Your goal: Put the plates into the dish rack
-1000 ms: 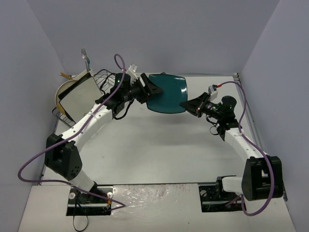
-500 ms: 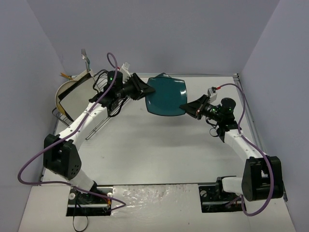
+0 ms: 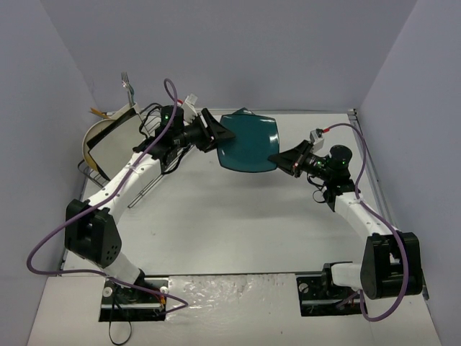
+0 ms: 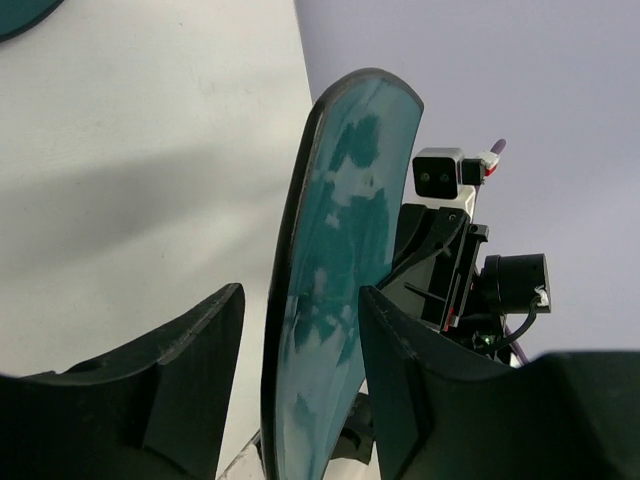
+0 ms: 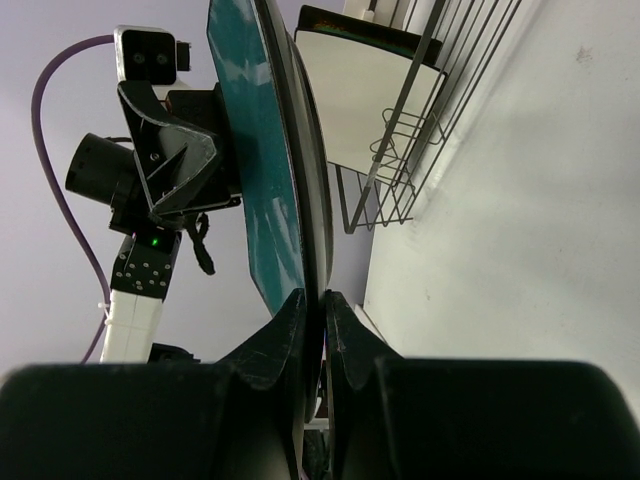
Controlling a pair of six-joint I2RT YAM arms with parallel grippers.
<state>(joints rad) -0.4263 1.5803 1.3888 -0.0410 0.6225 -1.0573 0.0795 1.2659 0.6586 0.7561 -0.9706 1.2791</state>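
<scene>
One teal plate (image 3: 248, 142) was up in the air, right gripper (image 3: 276, 159) pinching it, left gripper (image 3: 222, 134) spread around it. Two more, white square (image 3: 119, 140) and round cream (image 3: 92, 135), sat in the dish rack (image 5: 392, 150).

- The teal plate (image 4: 335, 290) is seen to be glazed ceramic: glossy, with pale reflections mottled across its face and a darker rim.
- The left gripper (image 4: 300, 295) is moulded in black plastic, matt and faintly grainy along the finger edges.
- The right gripper (image 5: 322, 300) is made of the same matt black plastic.
- The dish rack (image 5: 393, 120) is formed of thin dark wire with a smooth coating.
- The white square plate (image 5: 375, 100) is finished with a smooth, softly shiny face and a dark edge.
- The table (image 3: 238, 216) is surfaced in smooth, matt white.
- The cables (image 3: 43, 249) are sheathed in purple.
</scene>
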